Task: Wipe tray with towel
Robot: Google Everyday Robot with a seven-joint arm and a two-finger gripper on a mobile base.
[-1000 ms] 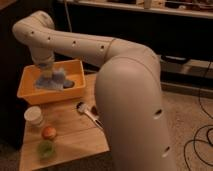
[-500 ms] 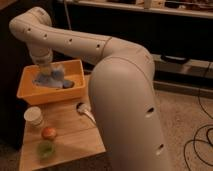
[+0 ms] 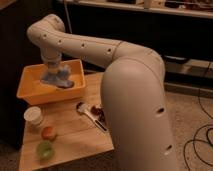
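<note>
— Towel point(image 3: 61, 80): where is it?
— Bunched inside the tray point(image 3: 47, 96), which sits at the far left of the wooden table point(image 3: 75, 135). My gripper point(image 3: 52, 70) comes straight down into it, jaws pressed together on a fold of the cloth.
— What differs from half a second ago?
— Little. My wrist has edged slightly to the right within the tray, and the towel's loose end now trails toward the right wall. My jaws are as tight as before, and the tray has not moved.
— And nearby?
— A white cup point(image 3: 34, 116) stands just near of the tray's front wall. Nearer still lie a small orange object point(image 3: 48, 133) and a green one point(image 3: 45, 150). To the right, a spoon-like utensil point(image 3: 85, 111) lies beside my arm.
</note>
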